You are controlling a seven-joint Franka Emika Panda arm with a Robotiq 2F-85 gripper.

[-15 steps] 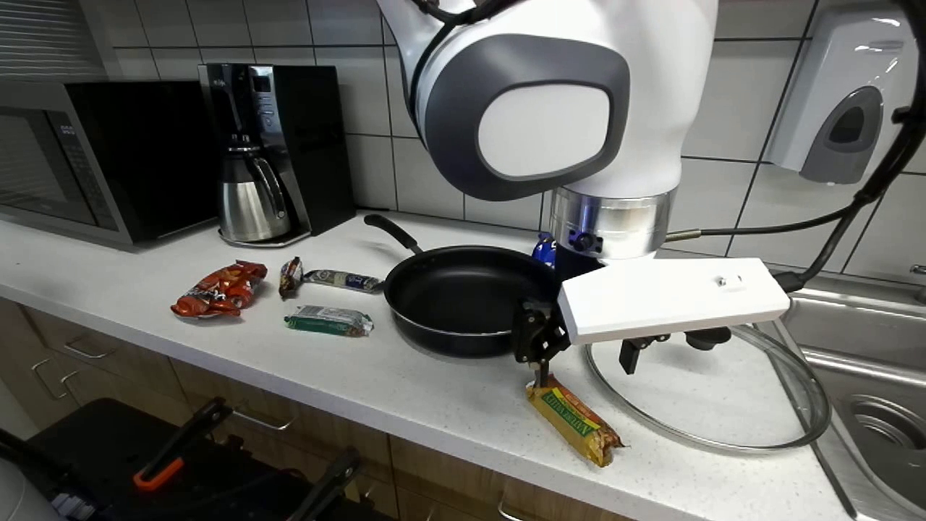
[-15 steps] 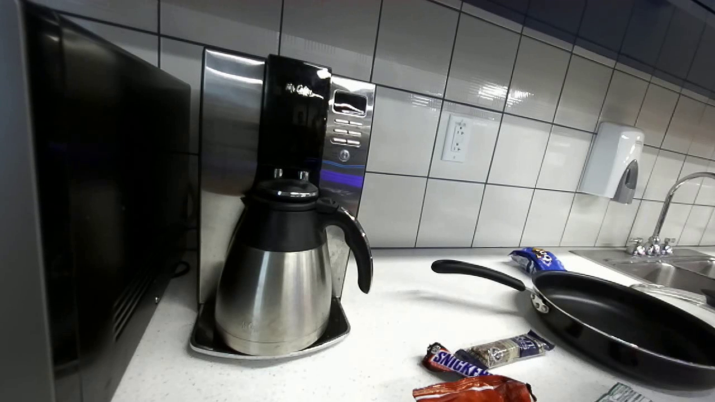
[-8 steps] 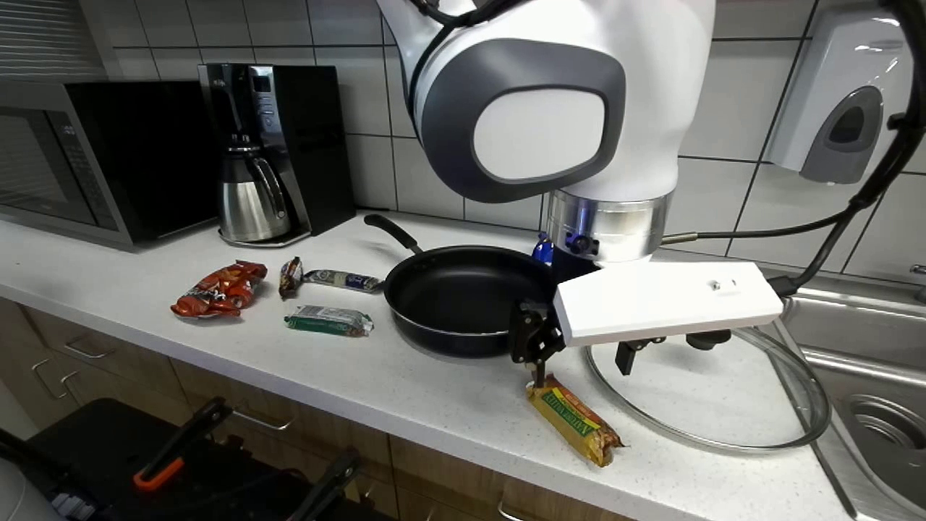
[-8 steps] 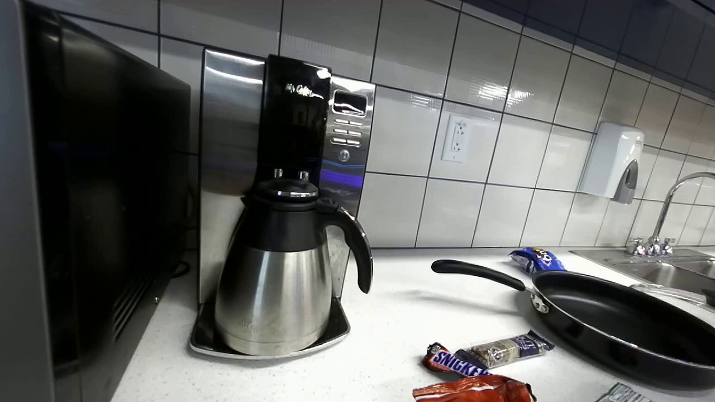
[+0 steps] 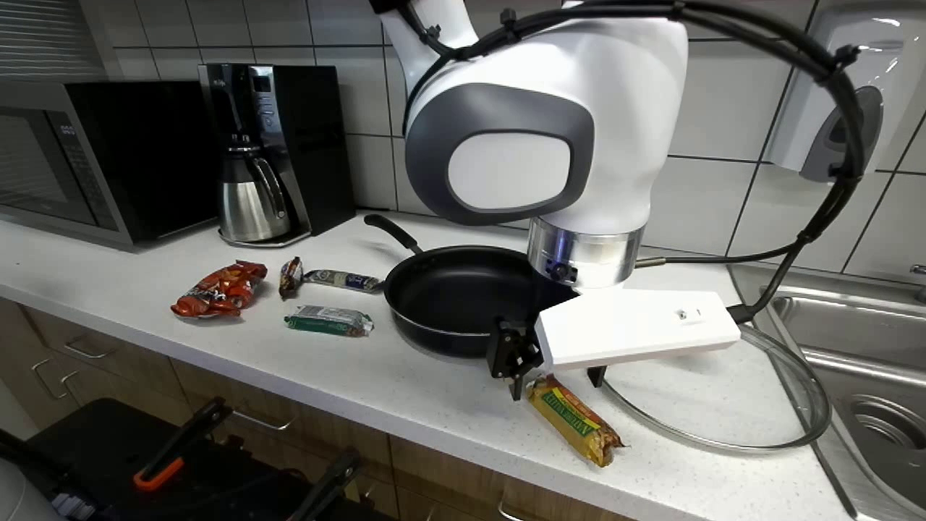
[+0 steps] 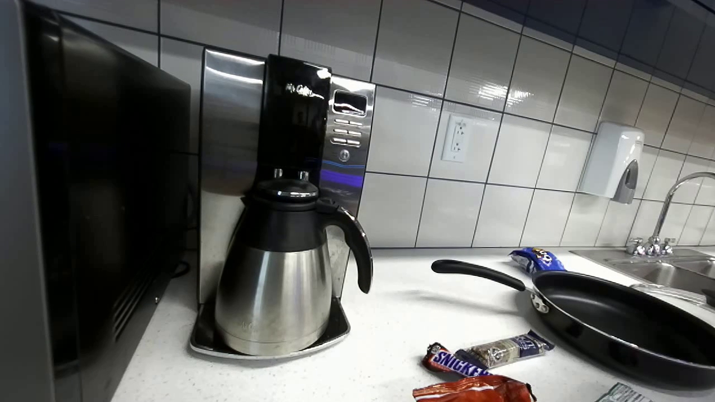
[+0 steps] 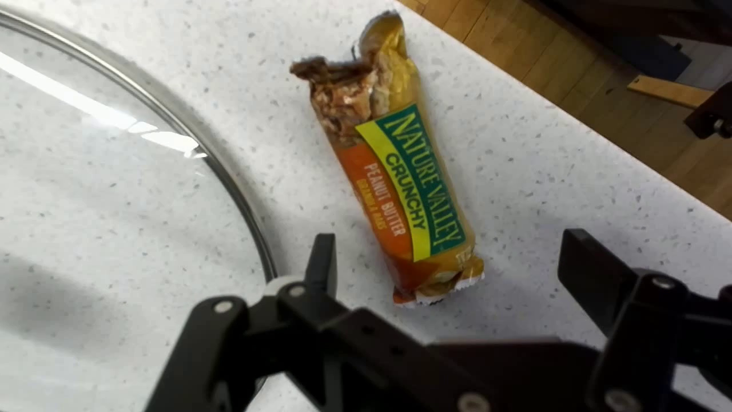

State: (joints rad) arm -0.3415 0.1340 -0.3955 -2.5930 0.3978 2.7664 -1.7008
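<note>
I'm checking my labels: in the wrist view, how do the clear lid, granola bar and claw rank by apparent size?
1. Clear lid and claw, unranked: both are cut off by the frame, and the claw is nearer the camera.
2. Granola bar, clearly the smallest.

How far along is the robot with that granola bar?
Looks done: the open pincer is positioned by the granola bar, its fingers flanking one end in the wrist view. In hand: nothing; the bar lies ungripped on the counter. Left, perhaps: a grip, not yet made.
</note>
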